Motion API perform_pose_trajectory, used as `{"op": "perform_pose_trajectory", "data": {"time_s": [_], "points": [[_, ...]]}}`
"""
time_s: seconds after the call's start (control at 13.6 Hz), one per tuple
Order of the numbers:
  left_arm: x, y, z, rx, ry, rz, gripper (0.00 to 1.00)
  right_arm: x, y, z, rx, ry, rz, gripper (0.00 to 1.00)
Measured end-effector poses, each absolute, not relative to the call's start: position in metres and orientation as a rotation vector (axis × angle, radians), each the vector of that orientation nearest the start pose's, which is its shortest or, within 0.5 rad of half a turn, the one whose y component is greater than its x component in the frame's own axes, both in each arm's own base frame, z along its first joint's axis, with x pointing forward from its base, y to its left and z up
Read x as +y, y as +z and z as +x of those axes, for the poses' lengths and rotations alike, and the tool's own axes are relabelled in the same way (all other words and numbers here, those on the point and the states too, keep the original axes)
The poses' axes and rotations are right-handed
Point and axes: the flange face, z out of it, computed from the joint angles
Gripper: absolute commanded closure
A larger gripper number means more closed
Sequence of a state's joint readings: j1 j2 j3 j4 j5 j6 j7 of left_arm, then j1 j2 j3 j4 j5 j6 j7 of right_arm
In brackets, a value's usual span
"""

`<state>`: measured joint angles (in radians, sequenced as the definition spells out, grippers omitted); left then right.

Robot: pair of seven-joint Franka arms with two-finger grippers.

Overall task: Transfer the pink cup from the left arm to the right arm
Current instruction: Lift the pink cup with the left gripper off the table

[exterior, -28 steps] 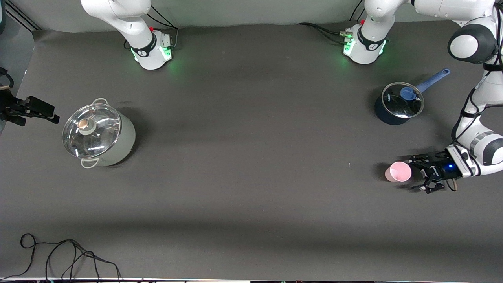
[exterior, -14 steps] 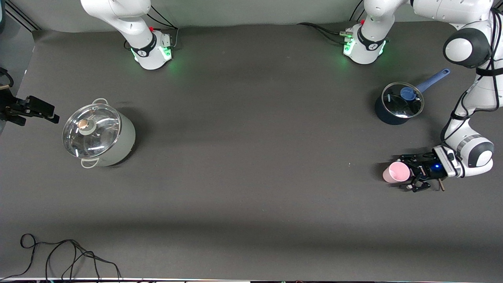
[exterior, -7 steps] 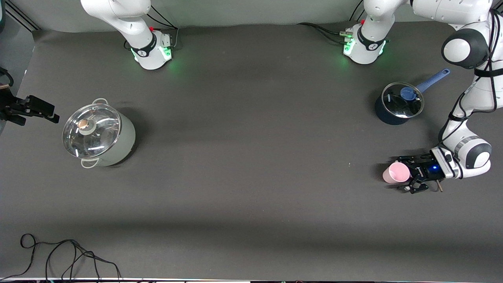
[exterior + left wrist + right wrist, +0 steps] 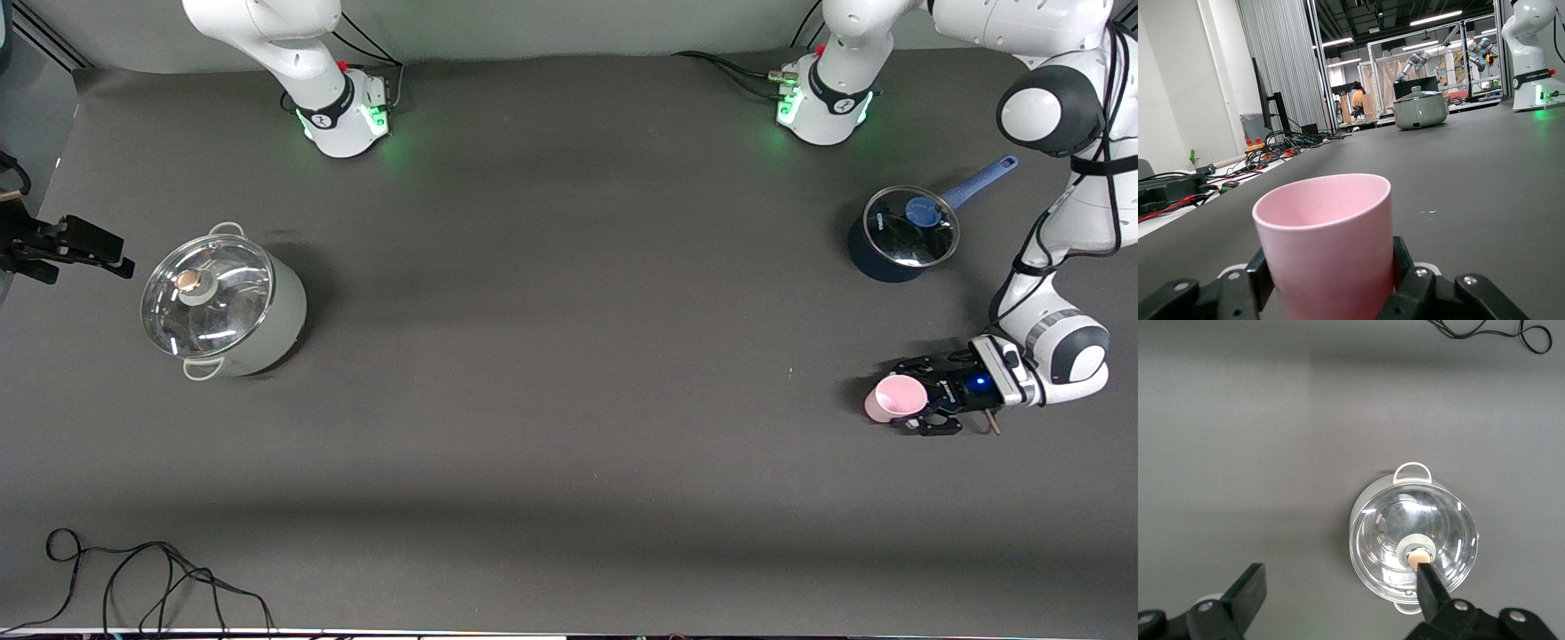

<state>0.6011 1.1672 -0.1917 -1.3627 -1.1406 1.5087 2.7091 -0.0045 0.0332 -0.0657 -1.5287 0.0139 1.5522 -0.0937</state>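
The pink cup (image 4: 892,398) stands upright on the dark table at the left arm's end, nearer to the front camera than the blue saucepan. My left gripper (image 4: 910,397) lies low and level beside it, shut on the cup's lower wall. In the left wrist view the pink cup (image 4: 1328,240) fills the gap of the left gripper (image 4: 1330,283), and one black finger (image 4: 1401,263) presses each side. My right gripper (image 4: 107,258) waits high above the table by the lidded pot. Seen in the right wrist view, the right gripper (image 4: 1338,577) is open and holds nothing.
A pale grey pot with a glass lid (image 4: 222,307) (image 4: 1415,543) (image 4: 1421,110) stands at the right arm's end. A dark blue saucepan with glass lid and long handle (image 4: 900,236) sits near the left arm's base. A black cable (image 4: 160,578) (image 4: 1485,328) lies by the table's front edge.
The left gripper moved in around the pink cup with its fingers apart, then shut on it. The cup shifted very slightly. The right arm has not moved.
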Motion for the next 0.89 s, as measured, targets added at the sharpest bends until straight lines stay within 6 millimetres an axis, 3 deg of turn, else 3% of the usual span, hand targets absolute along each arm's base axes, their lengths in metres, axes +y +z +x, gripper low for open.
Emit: {"op": "perform_pose_trajectory", "data": {"time_s": [0.22,0.37,0.66,0.89], "points": [[0.165,0.051,0.623,-1.337,1.436,1.224,1.0,-0.037,0.624,0.562,-0.037,0.013,-3.129,0.0],[0.145,0.06,0.634,-1.341,1.441,1.188,1.0,-0.037,0.625,0.562,-0.037,0.012,-3.129,0.0],[0.105,0.085,0.668,-1.333,1.452,1.208,1.0,-0.037,0.626,0.561,-0.037,0.009,-3.129,0.0],[0.097,0.112,0.691,-1.357,1.447,1.309,1.0,-0.037,0.627,0.56,-0.037,0.004,-3.129,0.0]]}}
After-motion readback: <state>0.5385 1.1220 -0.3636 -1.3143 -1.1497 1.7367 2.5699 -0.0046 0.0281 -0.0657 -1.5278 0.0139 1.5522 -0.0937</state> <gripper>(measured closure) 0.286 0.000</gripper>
